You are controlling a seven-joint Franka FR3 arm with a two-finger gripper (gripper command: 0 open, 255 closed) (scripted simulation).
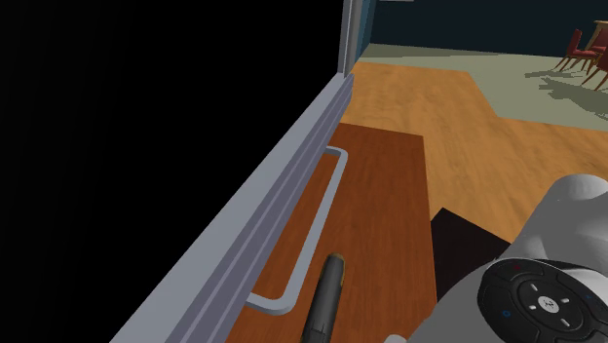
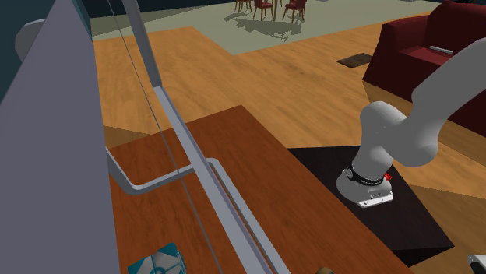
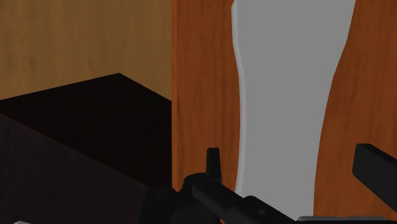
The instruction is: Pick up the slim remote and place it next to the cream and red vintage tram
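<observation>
White arm bent at the elbow, black gripper spread apart.
In the second exterior view the white Franka arm (image 2: 393, 136) rises from its dark-ringed base joint (image 2: 366, 183), bends at a rounded elbow and runs off toward that view's upper right. At the shoulder view's lower right, a white rounded link (image 1: 575, 200) sits above a dark round joint cap with buttons (image 1: 541, 297). In the wrist view the all-black two-finger gripper (image 3: 292, 167) has its fingers (image 3: 213, 164) well apart, clasping nothing.

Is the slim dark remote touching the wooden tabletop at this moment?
Touching. In the shoulder view the slim dark remote lies flat on the reddish-brown wooden tabletop, beside the bent grey bar.
</observation>
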